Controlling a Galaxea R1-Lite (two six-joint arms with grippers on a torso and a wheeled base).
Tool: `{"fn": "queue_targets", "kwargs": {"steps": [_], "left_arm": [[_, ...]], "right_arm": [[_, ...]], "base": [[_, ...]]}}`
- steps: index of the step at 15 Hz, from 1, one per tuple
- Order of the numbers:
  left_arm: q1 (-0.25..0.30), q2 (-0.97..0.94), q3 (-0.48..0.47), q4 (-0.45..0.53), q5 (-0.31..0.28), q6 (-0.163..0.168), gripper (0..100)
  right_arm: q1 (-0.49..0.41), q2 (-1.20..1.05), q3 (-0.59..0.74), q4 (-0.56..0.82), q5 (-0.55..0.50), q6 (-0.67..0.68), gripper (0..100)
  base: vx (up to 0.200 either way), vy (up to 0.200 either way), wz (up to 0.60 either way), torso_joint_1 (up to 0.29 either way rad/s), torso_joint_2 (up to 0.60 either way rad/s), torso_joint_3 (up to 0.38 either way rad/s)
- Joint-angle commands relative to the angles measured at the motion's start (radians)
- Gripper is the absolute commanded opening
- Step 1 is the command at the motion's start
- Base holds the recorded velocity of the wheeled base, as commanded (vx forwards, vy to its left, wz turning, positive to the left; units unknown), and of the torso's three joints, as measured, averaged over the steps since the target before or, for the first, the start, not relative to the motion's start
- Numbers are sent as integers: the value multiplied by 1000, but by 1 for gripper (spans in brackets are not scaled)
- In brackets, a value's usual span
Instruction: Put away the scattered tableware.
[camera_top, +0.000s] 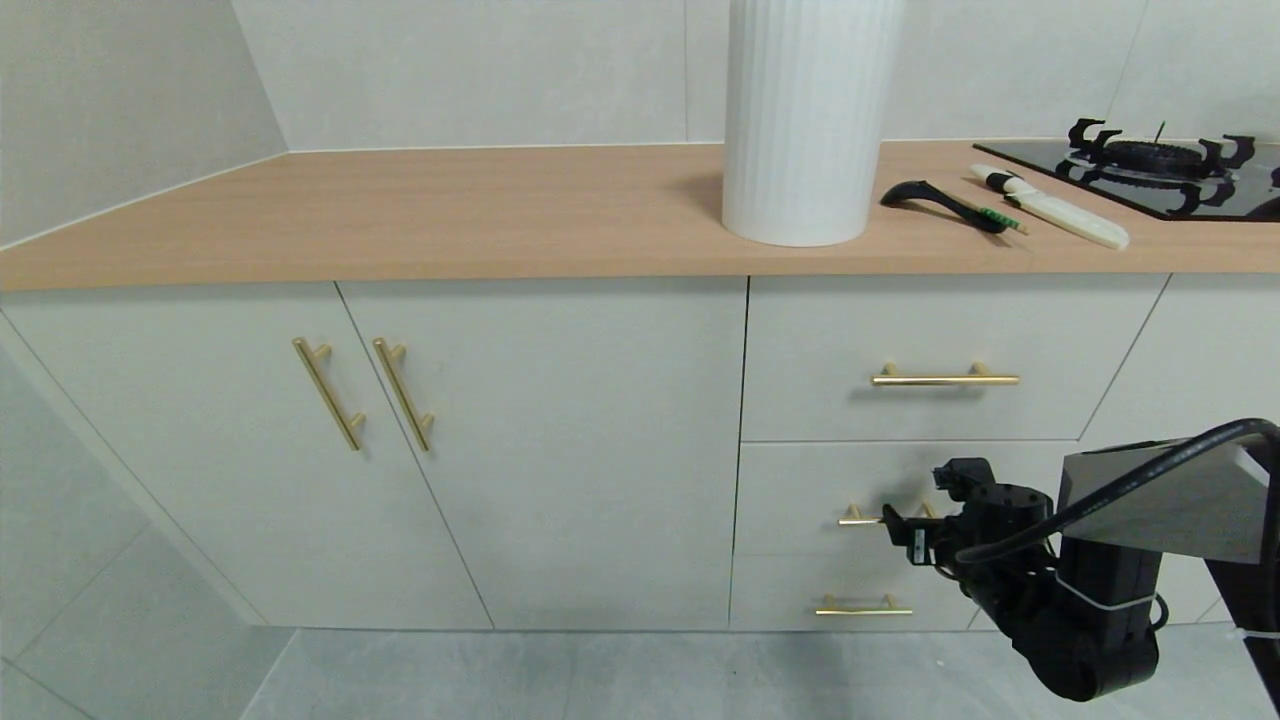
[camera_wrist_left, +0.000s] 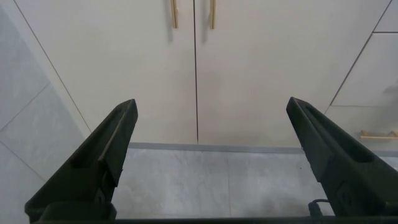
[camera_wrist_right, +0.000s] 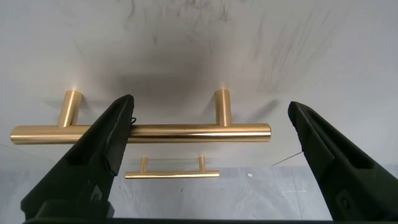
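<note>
Pale cabinet front (camera_top: 580, 450) fills most of the head view: two doors on the left, three drawers stacked on the right. Wooden table (camera_top: 450, 220) runs along the top. Grey tiled floor (camera_top: 600, 670) below. Tall white ribbed cylinder (camera_top: 805, 120) stands upright on the table above the drawers. Black gas hob (camera_top: 1150, 175) set into the table at far right.

Right end effector (camera_wrist_right: 211, 106) low in front of the drawers, fingers apart, the left one in front of the middle drawer handle (camera_wrist_right: 186, 132), the right one past its right end, not clamped on it; contact cannot be told. Left end effector (camera_wrist_left: 211, 104) fingers apart, holding nothing, facing the bottom of the doors near the floor.

Tableware sits on the table between cylinder and hob: white knife (camera_top: 1060, 212) lying flat nearest the hob, black ladle (camera_top: 940, 200) just beside the cylinder, and a small green-handled item (camera_top: 1000, 217) between them, too small to identify.

Gold bar handles: two door handles (camera_top: 328, 392) side by side, top drawer handle (camera_top: 945, 379), bottom drawer handle (camera_top: 862, 608).
</note>
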Motion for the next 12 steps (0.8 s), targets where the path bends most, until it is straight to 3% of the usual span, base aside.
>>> {"fn": "queue_targets", "kwargs": {"steps": [1,12], "left_arm": [[0,1,0,1,1,0,100],[0,1,0,0,1,0,100]], "right_arm": [[2,2,3,6,1,-1,100],[2,-47,52,101,26,-7,100]], "base": [[0,0,0,0,0,0],[0,0,0,0,0,0]]}}
